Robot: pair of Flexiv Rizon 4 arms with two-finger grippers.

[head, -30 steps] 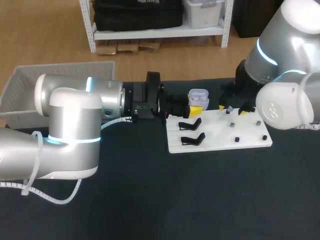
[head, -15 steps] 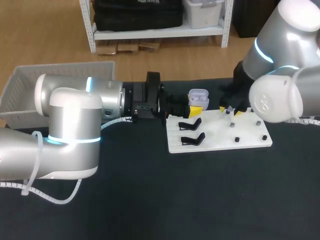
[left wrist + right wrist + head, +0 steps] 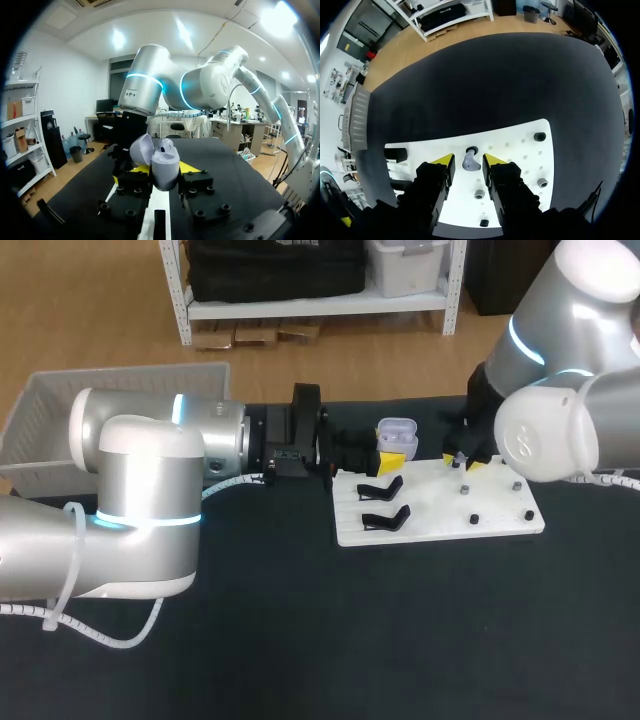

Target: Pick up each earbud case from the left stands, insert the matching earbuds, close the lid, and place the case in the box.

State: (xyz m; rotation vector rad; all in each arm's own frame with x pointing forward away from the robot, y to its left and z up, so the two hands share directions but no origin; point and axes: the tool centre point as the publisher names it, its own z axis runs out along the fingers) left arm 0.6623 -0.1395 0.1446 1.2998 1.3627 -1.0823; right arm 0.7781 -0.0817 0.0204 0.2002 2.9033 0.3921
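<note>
Left claw (image 3: 161, 176) holding case (image 3: 165, 162), right claw (image 3: 468, 159) — astride earbud (image 3: 468, 163)

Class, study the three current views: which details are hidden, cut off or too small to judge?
1. Inside of the earbud case: in the left wrist view it is seen from the side, so its rim and open lid hide whether earbuds sit inside; in the head view it is too small.
2. Earbud at the right gripper: too small to make out in the head view.
3. Contents of the box: in the head view the left arm covers its near side.
</note>
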